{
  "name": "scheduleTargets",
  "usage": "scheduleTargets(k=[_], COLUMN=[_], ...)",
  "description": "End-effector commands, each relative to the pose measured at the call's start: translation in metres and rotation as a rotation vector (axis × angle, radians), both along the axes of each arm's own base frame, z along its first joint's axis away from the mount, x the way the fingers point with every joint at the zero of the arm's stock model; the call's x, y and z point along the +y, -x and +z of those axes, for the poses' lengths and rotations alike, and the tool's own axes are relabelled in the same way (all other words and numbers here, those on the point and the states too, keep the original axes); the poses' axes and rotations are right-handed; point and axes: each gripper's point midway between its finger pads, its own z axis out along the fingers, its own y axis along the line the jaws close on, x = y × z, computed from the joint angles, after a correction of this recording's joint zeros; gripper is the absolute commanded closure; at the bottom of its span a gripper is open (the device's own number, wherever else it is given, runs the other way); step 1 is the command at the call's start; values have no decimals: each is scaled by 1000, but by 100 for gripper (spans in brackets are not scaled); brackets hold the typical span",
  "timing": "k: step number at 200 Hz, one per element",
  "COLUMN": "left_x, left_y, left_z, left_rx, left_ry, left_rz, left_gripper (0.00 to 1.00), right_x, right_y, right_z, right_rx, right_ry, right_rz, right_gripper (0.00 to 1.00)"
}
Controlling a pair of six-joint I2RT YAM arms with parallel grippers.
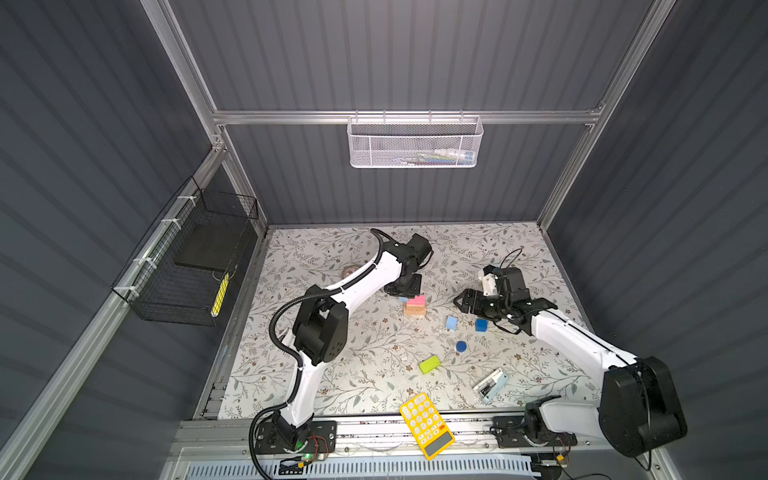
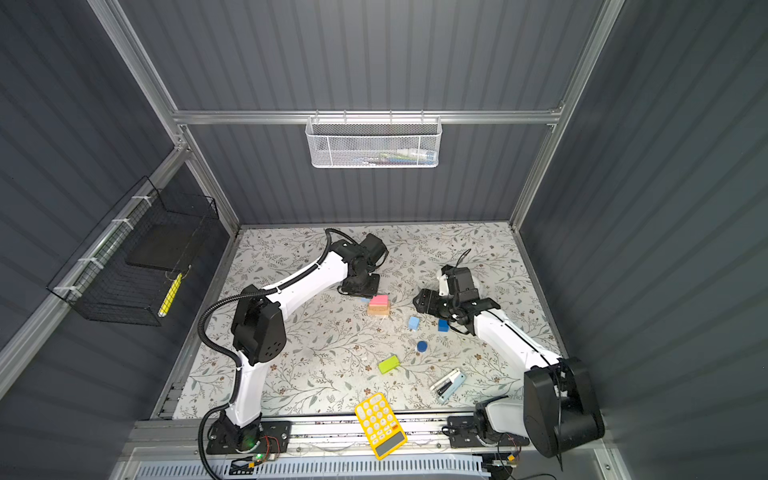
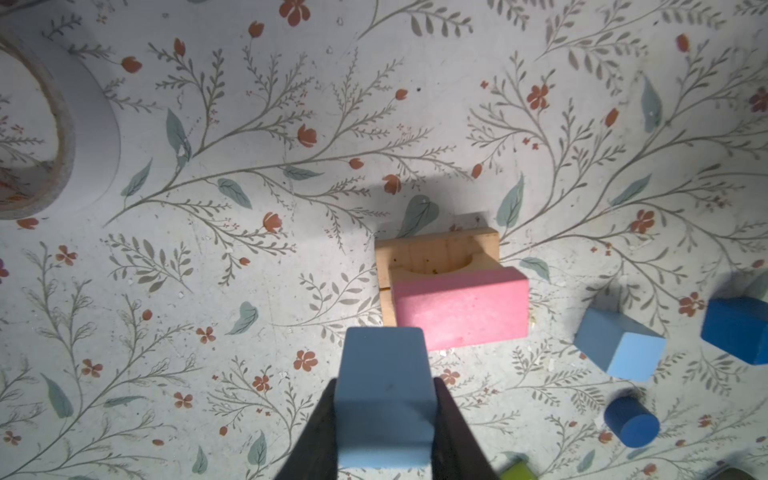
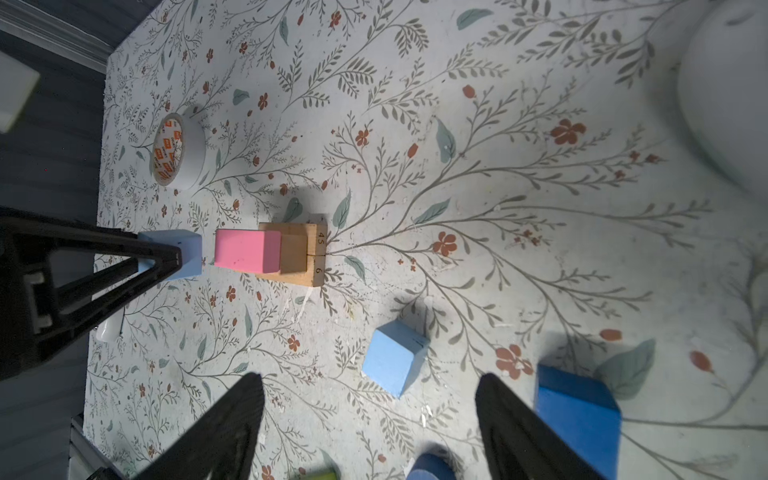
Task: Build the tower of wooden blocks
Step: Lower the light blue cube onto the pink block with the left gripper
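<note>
The tower (image 1: 414, 308) is low. Its tan bars (image 3: 436, 249) form the base, two lying side by side with a seam between them and another on top. A pink bar (image 3: 461, 309) caps the stack, set toward one side so part of the tan top stays bare. The tower stands near the middle of the mat (image 1: 365, 345), well apart from every edge.

The left gripper (image 3: 385, 384) is clamped on the held cube (image 3: 384, 357), which is light blue. The cube is just beside the pink bar, and the right wrist view shows a slim gap between them. The right gripper (image 4: 370, 376) has its jaws wide apart and holds nothing. It is near the loose cube (image 4: 395, 357), and the dark-blue cube (image 4: 577, 415) is just beside one finger.

Bare mat lies left of the tower, out to the tape roll (image 1: 351, 272), and directly in front of it. On the tower's right and front-right lie the loose cube, the dark-blue cube, the cylinder (image 1: 461, 346) and the green bar (image 1: 429, 364). They are apart from one another and from the tower. The stapler (image 1: 491, 384) lies near the front right, and the calculator (image 1: 427, 424) straddles the mat's front edge.
</note>
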Motion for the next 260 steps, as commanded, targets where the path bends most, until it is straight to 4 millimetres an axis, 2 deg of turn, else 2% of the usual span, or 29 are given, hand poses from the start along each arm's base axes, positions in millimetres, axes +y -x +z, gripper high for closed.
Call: scheduleTargets(k=[1,67,260], left_x=[-2,-19,-24], left_y=[1,4,1], left_z=[1,-5,-12], left_rx=[9,24,23], left_ry=[-16,-14,-22], left_rz=[26,14,77], left_gripper=[100,100,98], right_x=[-1,-4,-1], right_y=[0,-1,1], right_z=[1,-3,-10], right_rx=[-22,-18,0], right_ry=[-8,-15,-54], right_rz=[7,2,18], right_gripper=[18,18,18])
